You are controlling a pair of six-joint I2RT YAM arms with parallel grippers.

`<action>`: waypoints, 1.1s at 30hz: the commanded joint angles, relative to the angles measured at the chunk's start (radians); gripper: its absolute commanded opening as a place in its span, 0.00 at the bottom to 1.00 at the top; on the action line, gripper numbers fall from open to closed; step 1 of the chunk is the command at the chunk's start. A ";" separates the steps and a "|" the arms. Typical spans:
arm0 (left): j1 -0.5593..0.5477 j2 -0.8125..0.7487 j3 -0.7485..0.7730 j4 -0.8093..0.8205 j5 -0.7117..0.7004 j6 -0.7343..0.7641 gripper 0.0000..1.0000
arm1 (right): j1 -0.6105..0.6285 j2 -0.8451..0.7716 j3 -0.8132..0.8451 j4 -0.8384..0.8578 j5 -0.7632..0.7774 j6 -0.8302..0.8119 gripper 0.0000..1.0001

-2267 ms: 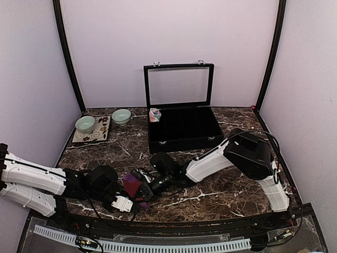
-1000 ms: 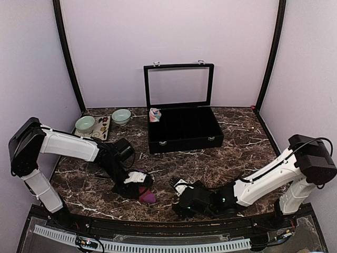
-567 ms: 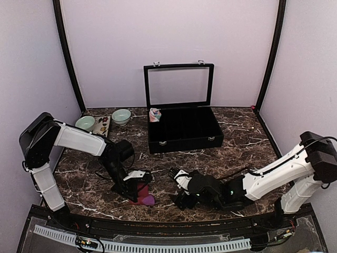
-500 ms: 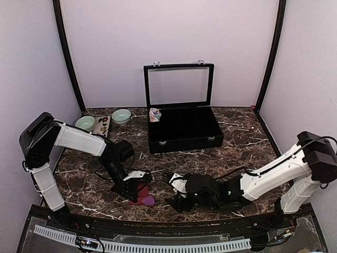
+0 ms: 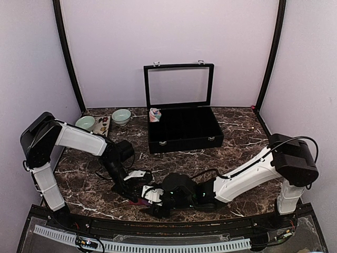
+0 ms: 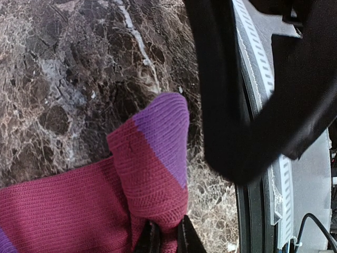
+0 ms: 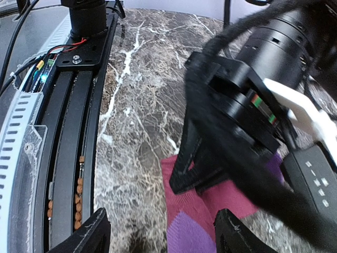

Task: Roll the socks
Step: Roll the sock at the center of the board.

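The maroon sock (image 6: pixel 152 179) was laid on the table (image 5: pixel 237 142) near the front edge, and a folded end of it was pinched tight by the left gripper (image 6: pixel 166 240). The right gripper (image 7: pixel 160 237) was held close to it with jaws wide apart. The pink sock (image 5: pixel 155 114) was seen far back, in the box (image 5: pixel 184 143) corner

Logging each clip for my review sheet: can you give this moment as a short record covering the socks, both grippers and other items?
maroon sock: on the table near its front edge, purple toe showing
left gripper: shut on a fold of the maroon sock
right gripper: open, close to the maroon sock, holding nothing
pink sock: inside the black case, at its left rear corner
bowls: two, far left
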 commanded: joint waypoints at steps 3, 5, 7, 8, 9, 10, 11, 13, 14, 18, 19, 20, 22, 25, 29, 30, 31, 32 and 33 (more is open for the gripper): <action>-0.010 0.076 -0.061 -0.034 -0.261 -0.006 0.08 | -0.007 0.104 0.052 0.110 -0.023 -0.045 0.66; -0.010 0.070 -0.066 -0.025 -0.257 -0.005 0.08 | -0.014 0.127 0.055 0.128 -0.017 -0.045 0.65; -0.011 0.068 -0.068 -0.021 -0.261 -0.005 0.09 | -0.025 0.146 0.054 0.146 -0.017 -0.042 0.65; -0.009 0.068 -0.069 -0.021 -0.264 -0.005 0.10 | -0.031 0.153 0.053 0.153 -0.017 -0.040 0.65; -0.010 0.066 -0.071 -0.021 -0.265 -0.006 0.10 | -0.034 0.158 0.053 0.159 -0.017 -0.038 0.65; -0.011 0.064 -0.071 -0.020 -0.267 -0.004 0.11 | -0.038 0.165 0.053 0.163 -0.021 -0.038 0.64; -0.012 0.061 -0.071 -0.018 -0.270 -0.005 0.12 | -0.041 0.173 0.055 0.164 -0.021 -0.038 0.64; -0.009 0.055 -0.072 -0.013 -0.273 -0.004 0.13 | -0.045 0.190 0.057 0.168 -0.028 -0.038 0.63; -0.009 0.052 -0.072 -0.009 -0.275 -0.005 0.14 | -0.046 0.200 0.063 0.165 -0.033 -0.038 0.62; -0.009 0.030 -0.072 0.019 -0.278 -0.027 0.20 | -0.047 0.241 0.088 0.135 -0.070 -0.029 0.48; -0.010 0.022 -0.073 0.024 -0.275 -0.031 0.21 | -0.048 0.251 0.092 0.126 -0.078 -0.022 0.45; -0.009 0.014 -0.073 0.027 -0.271 -0.035 0.23 | -0.049 0.259 0.093 0.119 -0.081 -0.016 0.44; -0.009 0.000 -0.072 0.027 -0.264 -0.037 0.24 | -0.051 0.275 0.083 0.119 -0.077 -0.004 0.43; -0.010 -0.026 -0.081 0.034 -0.255 -0.042 0.27 | -0.056 0.293 0.071 0.112 -0.070 0.004 0.42; -0.007 -0.079 -0.109 0.061 -0.262 -0.050 0.41 | -0.056 0.313 0.069 0.065 -0.063 -0.006 0.37; -0.005 -0.098 -0.118 0.068 -0.263 -0.053 0.48 | -0.058 0.317 0.068 0.053 -0.064 -0.008 0.34; 0.001 -0.118 -0.128 0.075 -0.262 -0.056 0.58 | -0.058 0.321 0.067 0.041 -0.066 -0.010 0.30; 0.009 -0.137 -0.139 0.084 -0.262 -0.067 0.62 | -0.058 0.324 0.067 0.027 -0.071 -0.011 0.26; 0.021 -0.158 -0.148 0.094 -0.259 -0.077 0.64 | -0.058 0.325 0.070 0.013 -0.076 -0.013 0.20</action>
